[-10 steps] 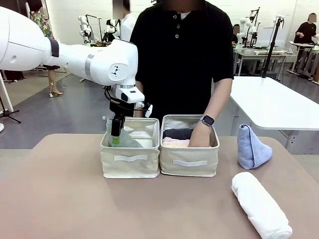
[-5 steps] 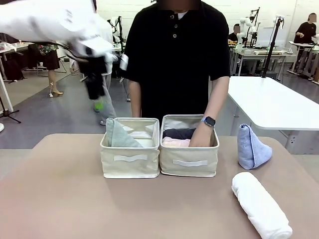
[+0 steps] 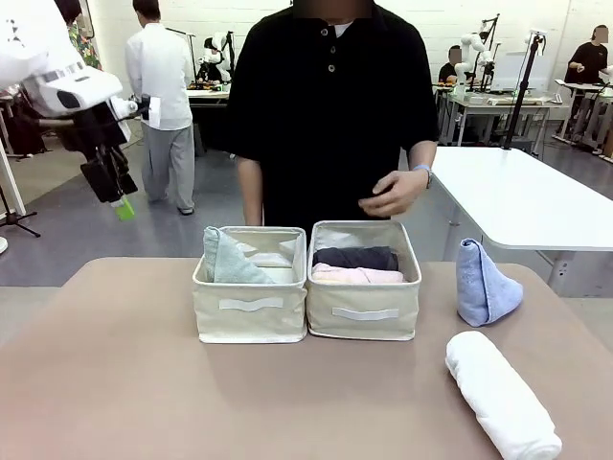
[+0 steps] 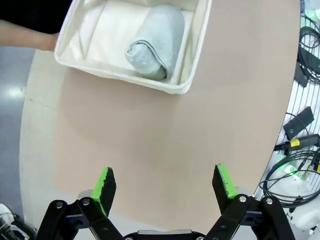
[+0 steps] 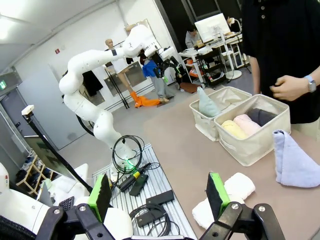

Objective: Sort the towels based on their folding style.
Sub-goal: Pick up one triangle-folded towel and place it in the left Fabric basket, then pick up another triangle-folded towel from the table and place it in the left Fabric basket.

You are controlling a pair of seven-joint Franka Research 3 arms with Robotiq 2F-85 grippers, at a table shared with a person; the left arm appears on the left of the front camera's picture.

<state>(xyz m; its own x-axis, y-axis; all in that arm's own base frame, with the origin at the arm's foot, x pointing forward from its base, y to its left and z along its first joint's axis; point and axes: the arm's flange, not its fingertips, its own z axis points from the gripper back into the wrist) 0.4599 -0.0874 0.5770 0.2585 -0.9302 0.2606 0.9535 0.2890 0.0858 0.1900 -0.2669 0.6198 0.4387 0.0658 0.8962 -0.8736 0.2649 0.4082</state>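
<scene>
Up at far left, off the surface (image 3: 115, 364) edge, left claw (image 3: 120, 199) hangs in the air, jaws spread, nothing in it; left wrist view confirms it, claw (image 4: 164, 177) released, green pads well apart over bare surface. Right claw (image 5: 159, 192) also released and empty, fingers wide. Left basket (image 3: 251, 311) holds the pale teal cone towel (image 3: 228, 261), leaning at its left wall. Right basket (image 3: 364, 311), touching the left one, holds three rolls side by side: dark grey roll (image 3: 354, 257) far, pale pink roll (image 3: 356, 275) in the middle, yellow roll (image 5: 231, 128) on the near side. Light blue cone towel (image 3: 484, 283) stands upright on the surface right of the right basket, apart from it. White roll (image 3: 500, 393) lies near right, just near of the blue cone, not touching it. Person's hand (image 3: 391, 194) is raised above the right basket's far side, clear of the towels.
</scene>
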